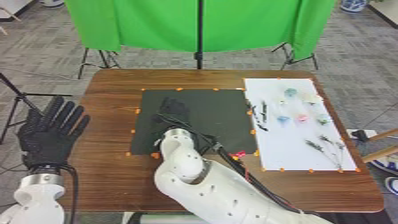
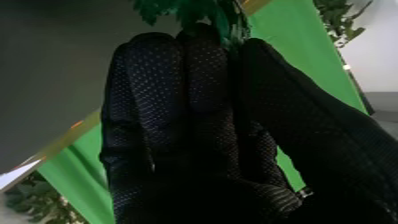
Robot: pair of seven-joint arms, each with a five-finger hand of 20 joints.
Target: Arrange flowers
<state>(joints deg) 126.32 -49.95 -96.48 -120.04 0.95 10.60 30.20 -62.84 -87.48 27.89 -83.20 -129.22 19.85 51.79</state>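
With my right hand [image 2: 209, 80] I pinch green leaves [image 2: 197, 10]; the arranging seems just begun, many flowers [image 1: 302, 118] are left.

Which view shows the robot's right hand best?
The right wrist view: it shows the right hand up close, with green leaves at its fingertips. The head view shows it small, over the black mat.

Saw the left hand [image 1: 49, 140], fingers straight, at the left edge of the brown wooden table [image 1: 111, 120]. Noted the right hand [image 1: 175, 108] above the black mat [image 1: 218, 107]. Found the pink flower [image 1: 302, 118] (rather a pretty one) beside a blue flower [image 1: 283, 119] on the white sheet [image 1: 277, 159], near leafy sprigs [image 1: 336, 154].
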